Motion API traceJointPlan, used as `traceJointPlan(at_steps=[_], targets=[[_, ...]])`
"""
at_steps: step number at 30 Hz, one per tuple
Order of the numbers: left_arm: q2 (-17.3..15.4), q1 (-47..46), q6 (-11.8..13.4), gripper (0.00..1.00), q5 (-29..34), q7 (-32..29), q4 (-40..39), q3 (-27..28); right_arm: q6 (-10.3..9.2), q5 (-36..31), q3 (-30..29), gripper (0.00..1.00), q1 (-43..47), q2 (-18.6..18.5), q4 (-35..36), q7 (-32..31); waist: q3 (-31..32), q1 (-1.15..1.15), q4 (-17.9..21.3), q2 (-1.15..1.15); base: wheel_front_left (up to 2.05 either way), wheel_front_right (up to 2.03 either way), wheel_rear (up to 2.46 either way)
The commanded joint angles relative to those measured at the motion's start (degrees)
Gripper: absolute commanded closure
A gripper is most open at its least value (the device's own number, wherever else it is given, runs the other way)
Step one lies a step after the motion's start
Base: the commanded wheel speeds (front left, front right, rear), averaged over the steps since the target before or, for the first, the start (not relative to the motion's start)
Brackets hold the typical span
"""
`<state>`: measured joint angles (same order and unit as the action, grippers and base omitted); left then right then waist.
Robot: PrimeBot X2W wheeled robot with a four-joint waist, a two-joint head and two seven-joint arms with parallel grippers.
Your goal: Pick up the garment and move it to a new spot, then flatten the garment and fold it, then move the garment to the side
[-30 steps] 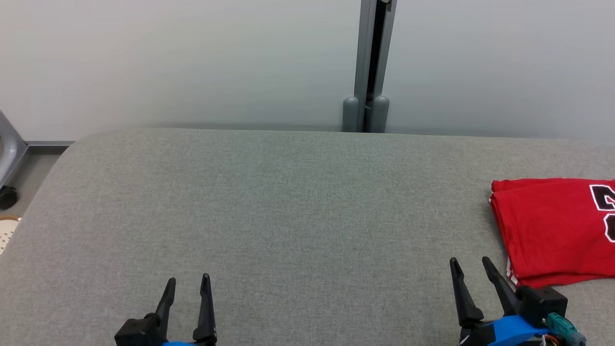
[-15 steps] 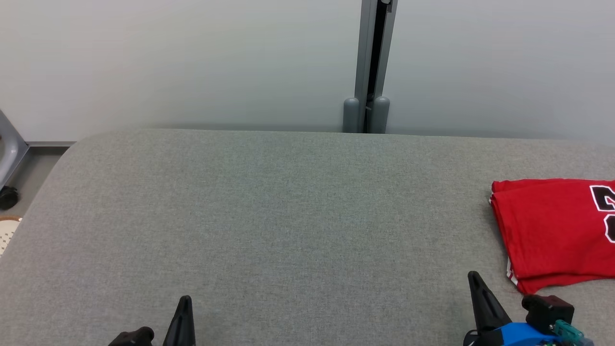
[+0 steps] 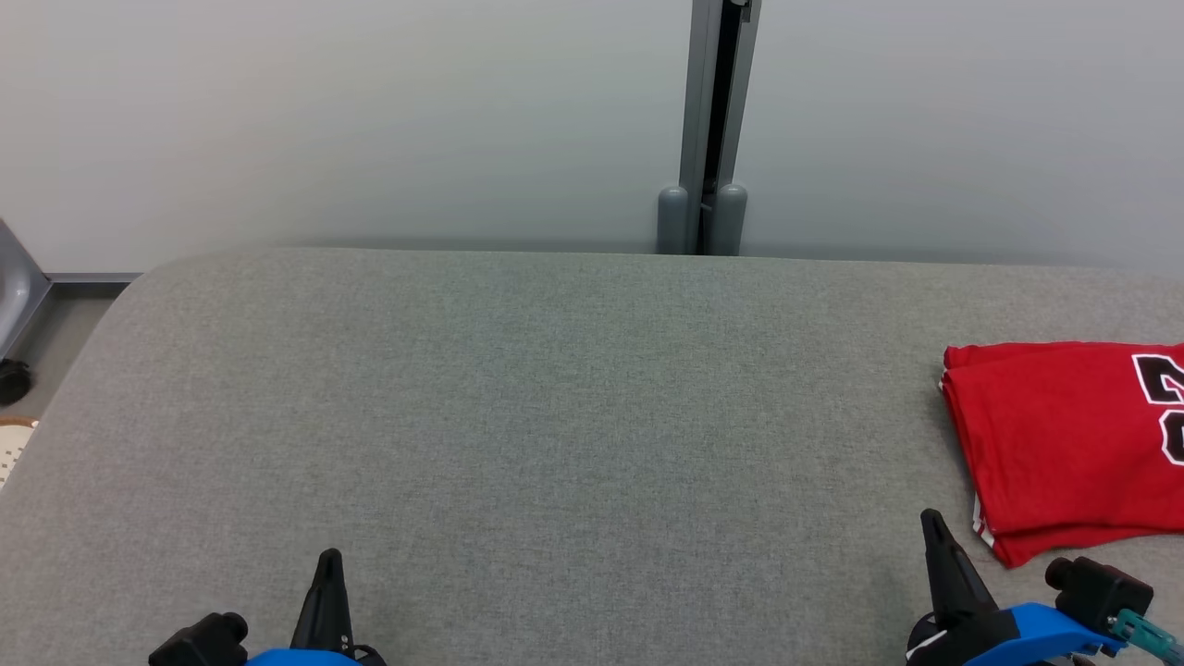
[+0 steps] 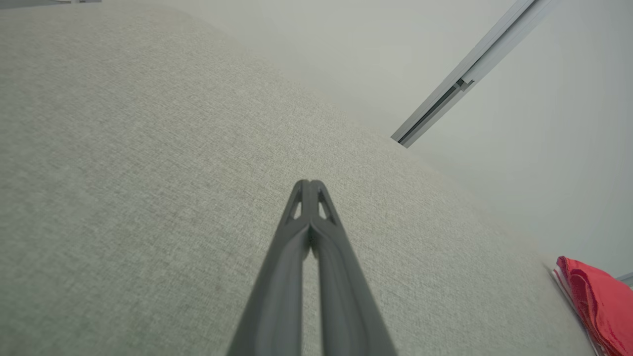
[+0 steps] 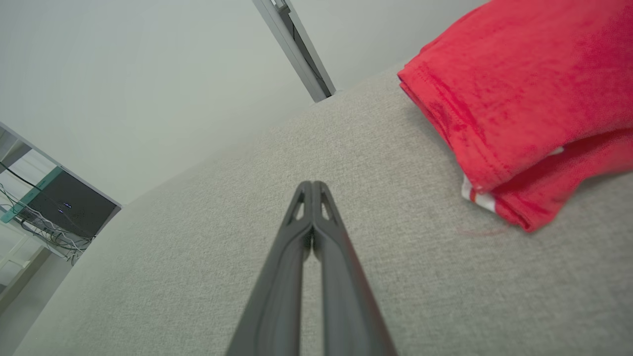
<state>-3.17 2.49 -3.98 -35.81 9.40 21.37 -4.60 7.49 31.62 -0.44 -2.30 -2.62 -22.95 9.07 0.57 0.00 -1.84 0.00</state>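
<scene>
Broadly, the grey padded table (image 3: 555, 416) spreads across the head view, with a wide bare stretch in the middle and on the left; the red garment (image 3: 1064, 444) lies at its right side, partly cut off by the edge of that view and well apart from the middle; it sits as a flat stack with straight edges, layer on layer, so by my judgement it has been picked up, flattened, folded and set to the side, and little or nothing of the task is left; whether the fold is tidy on its far side I cannot tell. Both arms sit low at the near edge; the right gripper (image 3: 932, 527) is near the garment's near corner but apart from it, its fingers pressed together on nothing; the left gripper (image 3: 327, 566) is well apart from the cloth, fingers likewise pressed together and empty. Smallest, a strip of white trim (image 5: 475, 192) peeps from between the layers at the near corner; black-and-white lettering (image 3: 1154, 381) shows on top.
</scene>
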Motion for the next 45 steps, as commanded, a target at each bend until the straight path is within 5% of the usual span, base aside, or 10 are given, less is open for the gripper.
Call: traceJointPlan(at_steps=[1,45], targets=[[0.0,-2.0,-0.3,1.00,-2.5,-0.6,-1.3,0.6,0.00,2.8,-0.4,1.00,-1.5,-0.2,1.4,-0.7,0.0,0.00,0.0,0.00,0.00,0.00,0.00],[0.2,-5.9,-2.1,1.00,-31.3,-8.8,-4.7,6.4,0.01,33.7,-3.5,1.00,-3.1,-0.3,5.6,-8.7,-0.3,0.00,0.8,0.00,0.00,0.00,0.00]])
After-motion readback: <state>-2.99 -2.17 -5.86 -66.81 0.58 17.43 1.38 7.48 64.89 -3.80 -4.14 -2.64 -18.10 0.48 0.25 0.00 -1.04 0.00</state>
